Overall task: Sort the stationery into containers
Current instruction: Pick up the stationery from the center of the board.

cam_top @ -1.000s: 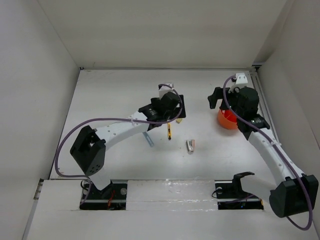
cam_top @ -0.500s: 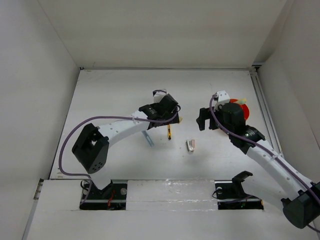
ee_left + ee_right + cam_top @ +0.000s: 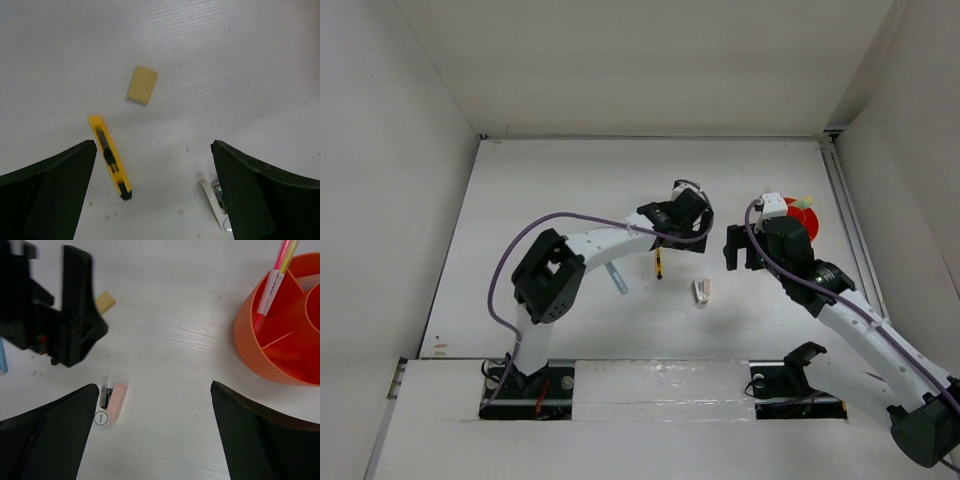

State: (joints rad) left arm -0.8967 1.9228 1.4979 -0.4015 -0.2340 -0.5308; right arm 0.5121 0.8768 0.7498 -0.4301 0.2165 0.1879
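Both claws hang spread wide and empty above the white counter [image 3: 540,190]. The left claw [image 3: 153,146] looks down on the tan eraser [image 3: 142,85], with the yellow-black cutter [image 3: 110,156] lying near it. The right claw [image 3: 154,386] is over bare counter to the right of the grey-pink piece [image 3: 112,402]; the left claw's black body stands close by, near the eraser. The orange tub [image 3: 250,342] sits to the right, with a pink marker [image 3: 272,287] and a yellow pen [image 3: 292,249] leaning in one compartment. A blue ruler [image 3: 616,277] lies left of the cutter
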